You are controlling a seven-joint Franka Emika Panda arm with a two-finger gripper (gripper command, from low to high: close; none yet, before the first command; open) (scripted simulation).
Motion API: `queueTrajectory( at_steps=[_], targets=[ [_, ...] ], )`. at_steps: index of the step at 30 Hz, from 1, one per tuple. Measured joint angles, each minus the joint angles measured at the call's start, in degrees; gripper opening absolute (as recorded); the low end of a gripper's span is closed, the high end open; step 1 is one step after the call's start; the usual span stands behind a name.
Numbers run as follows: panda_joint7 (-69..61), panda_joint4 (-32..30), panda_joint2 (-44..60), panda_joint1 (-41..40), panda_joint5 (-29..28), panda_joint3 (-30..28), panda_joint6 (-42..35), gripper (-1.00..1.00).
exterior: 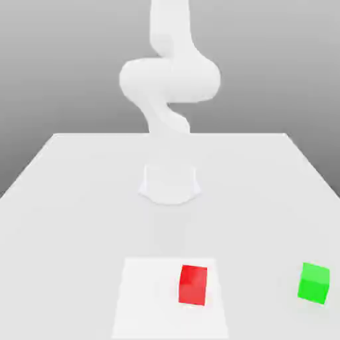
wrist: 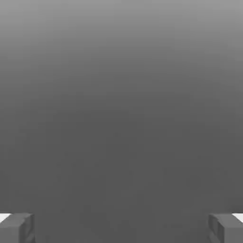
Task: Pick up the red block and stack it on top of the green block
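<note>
Two cubes out, red & green, apart on the table!

Bright red cube [exterior: 193,285] sits on the flat white square panel [exterior: 156,299]; bright green cube [exterior: 313,283] rests on the pale table [exterior: 80,232], toward ext. view's right. Gripper [wrist: 121,228] is spread wide w/ nothing btwn its fingers; white jointed arm [exterior: 170,80] stands behind, well clear of both.

Red blk [exterior: 192,285] on white sq [exterior: 146,299] — grn blk [exterior: 313,283] apart.

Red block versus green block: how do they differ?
The red block is red; the green block is green. The red block sits on the white square; the green block rests on the table off to the side of it. Both are box-shaped.
</note>
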Motion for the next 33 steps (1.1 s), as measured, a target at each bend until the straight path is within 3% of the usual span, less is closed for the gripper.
queueTrajectory(
  at_steps=[20,26,27,33],
  targets=[
    [13.7,-19.9,42.0,0.5,-1.0,5.0,22.7,0.00],
    [16.5,-19.3,54.5,2.1,-4.0,2.8,32.7,0.00],
    [16.8,-19.1,56.1,2.4,-4.3,2.4,34.1,-1.00],
    [17.1,-19.0,56.9,2.6,-4.7,2.2,34.8,-1.00]
  ],
)
